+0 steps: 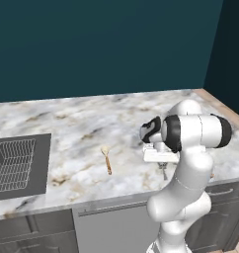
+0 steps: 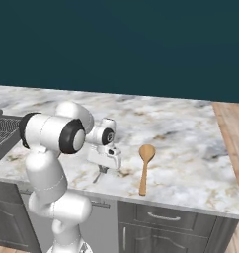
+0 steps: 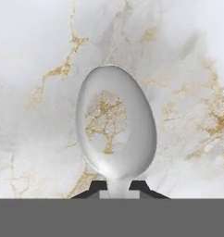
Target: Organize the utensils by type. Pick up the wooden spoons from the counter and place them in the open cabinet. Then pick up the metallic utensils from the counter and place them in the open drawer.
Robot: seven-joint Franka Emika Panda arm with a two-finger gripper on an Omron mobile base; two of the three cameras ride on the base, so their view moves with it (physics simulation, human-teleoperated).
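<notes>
Metal spoon (image 3: 116,127) lying flat on the marble counter (image 1: 82,118) near the front edge, neck pinched between the fingertips of the gripper (image 3: 117,187), jaws closed narrow on it. Long wooden spoon (image 2: 145,168) just to the right; shorter cream-headed spoon (image 1: 107,159) to the left, both untouched on the slab. Judged step: lifting the metal spoon for the drawer. Best raised straight up and slowly, keeping it level, since the thin, slick neck could pivot or slip. Worth confirming the bowl clears the counter before swinging away.
</notes>
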